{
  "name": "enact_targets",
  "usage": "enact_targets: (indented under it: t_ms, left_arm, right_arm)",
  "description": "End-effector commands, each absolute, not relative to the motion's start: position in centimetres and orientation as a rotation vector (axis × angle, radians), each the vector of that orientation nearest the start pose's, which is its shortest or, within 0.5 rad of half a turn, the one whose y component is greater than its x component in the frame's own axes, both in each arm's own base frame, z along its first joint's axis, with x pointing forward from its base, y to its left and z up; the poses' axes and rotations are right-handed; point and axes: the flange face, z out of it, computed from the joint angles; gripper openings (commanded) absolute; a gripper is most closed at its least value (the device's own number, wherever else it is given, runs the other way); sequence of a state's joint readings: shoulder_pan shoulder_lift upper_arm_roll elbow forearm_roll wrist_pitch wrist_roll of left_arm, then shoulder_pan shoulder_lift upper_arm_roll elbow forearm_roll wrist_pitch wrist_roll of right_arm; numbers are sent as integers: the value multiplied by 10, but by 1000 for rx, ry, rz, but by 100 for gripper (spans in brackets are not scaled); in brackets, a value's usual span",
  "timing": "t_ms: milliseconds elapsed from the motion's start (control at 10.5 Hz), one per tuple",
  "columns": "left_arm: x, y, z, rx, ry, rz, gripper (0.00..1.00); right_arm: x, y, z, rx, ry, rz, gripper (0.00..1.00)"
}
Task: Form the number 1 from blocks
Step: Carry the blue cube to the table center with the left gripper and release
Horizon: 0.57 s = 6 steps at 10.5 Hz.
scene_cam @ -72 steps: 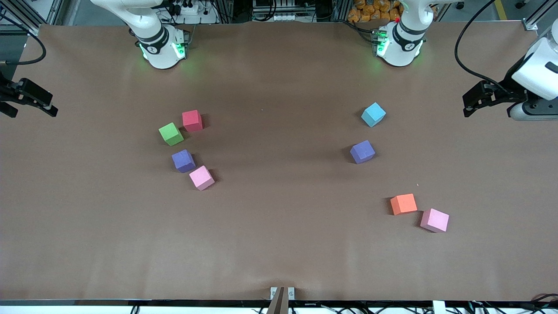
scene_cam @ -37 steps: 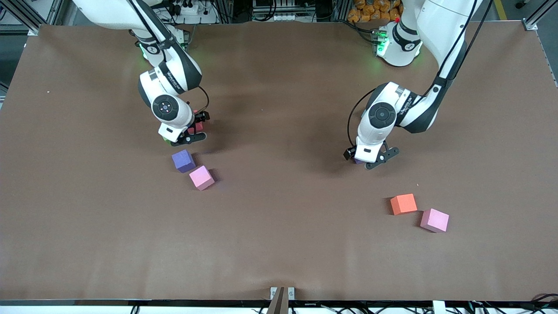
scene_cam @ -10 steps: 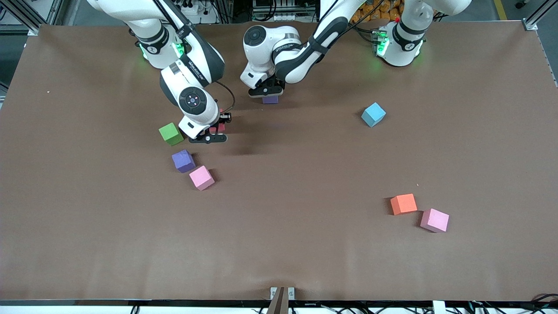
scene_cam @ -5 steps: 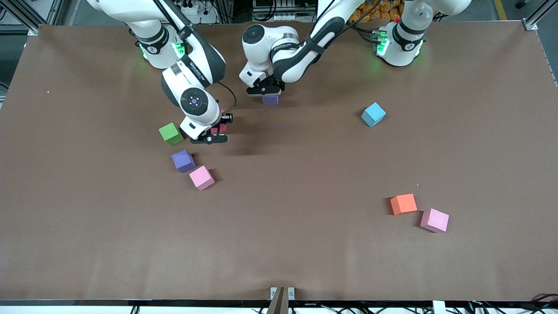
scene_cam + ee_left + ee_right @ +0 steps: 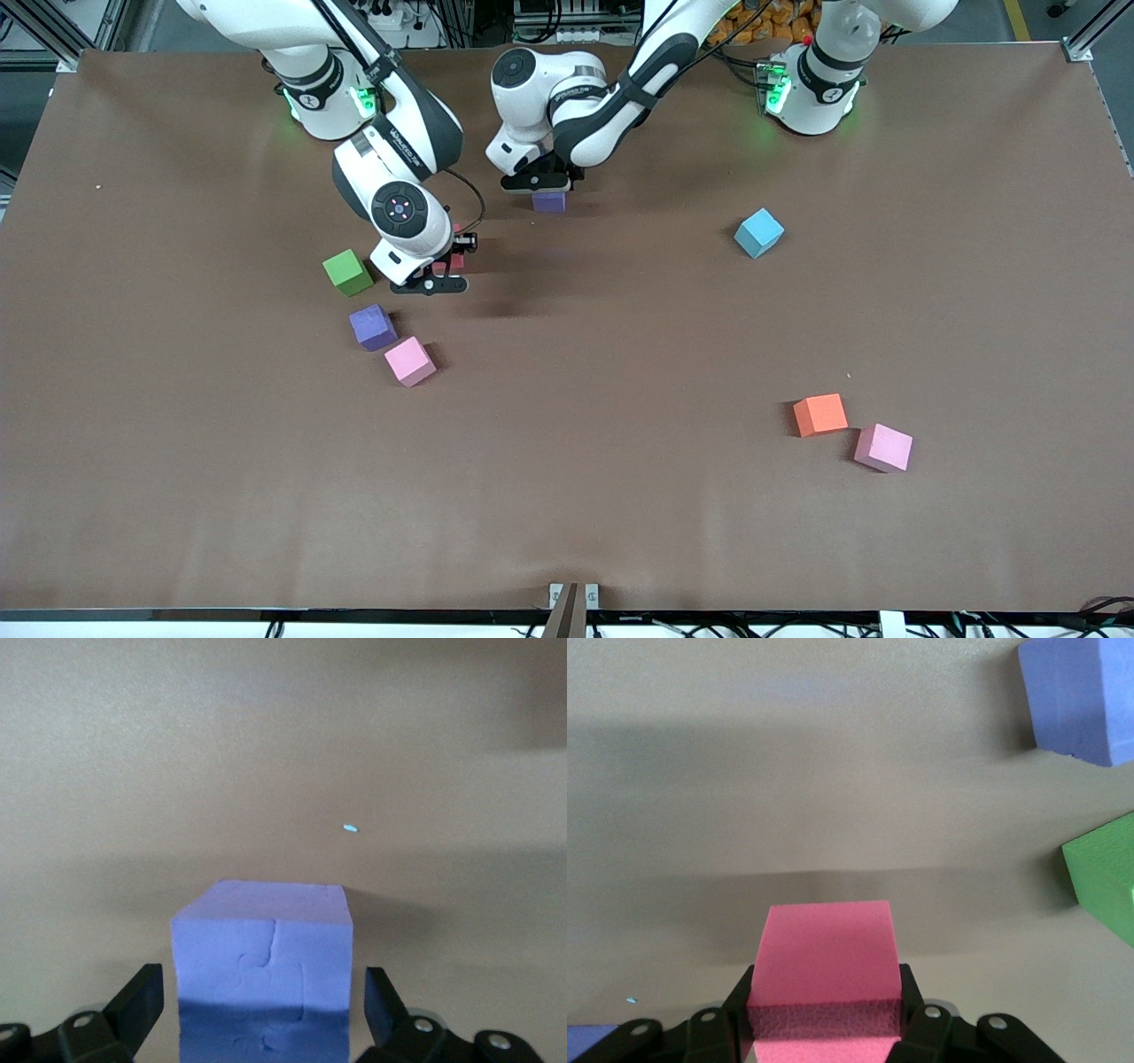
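Brown paper covers the table (image 5: 620, 496). From the front we barely see the red block (image 5: 455, 260) under the right gripper (image 5: 440, 269); its wrist view shows the fingers clamped on it in the air. The left gripper (image 5: 264, 1014) stands released around a purple block (image 5: 263, 983) resting between the bases. Orange block (image 5: 819, 414) and pink block (image 5: 883, 447) lie on the left arm's side of the table.

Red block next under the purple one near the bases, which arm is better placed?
Right: the right gripper already holds the red block; the left gripper stands open around the purple block.
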<state>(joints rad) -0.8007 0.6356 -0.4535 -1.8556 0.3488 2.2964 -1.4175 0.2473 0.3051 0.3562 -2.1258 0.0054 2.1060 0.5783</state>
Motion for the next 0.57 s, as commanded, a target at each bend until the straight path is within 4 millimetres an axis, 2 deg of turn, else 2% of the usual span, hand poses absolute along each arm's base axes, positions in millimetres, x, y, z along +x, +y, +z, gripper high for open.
enact_targets:
  t_ms: [0, 95, 286, 382, 477]
  left_arm:
    - [227, -588, 237, -3017, 11, -18, 100]
    - [251, -580, 251, -3008, -50, -34, 100]
    - [317, -552, 281, -3003, -207, -69, 100]
    - [362, -524, 292, -2996, -321, -85, 100]
    - [406, -491, 294, -2979, -425, -90, 100]
  right_arm:
    - [446, 314, 253, -3168, 9, 525, 0]
    - [445, 315, 251, -3169, 4, 529, 0]
    - [446, 319, 251, -3169, 34, 524, 0]
    - [445, 329, 249, -3170, 53, 524, 0]
    - [446, 339, 248, -3171, 89, 522, 0]
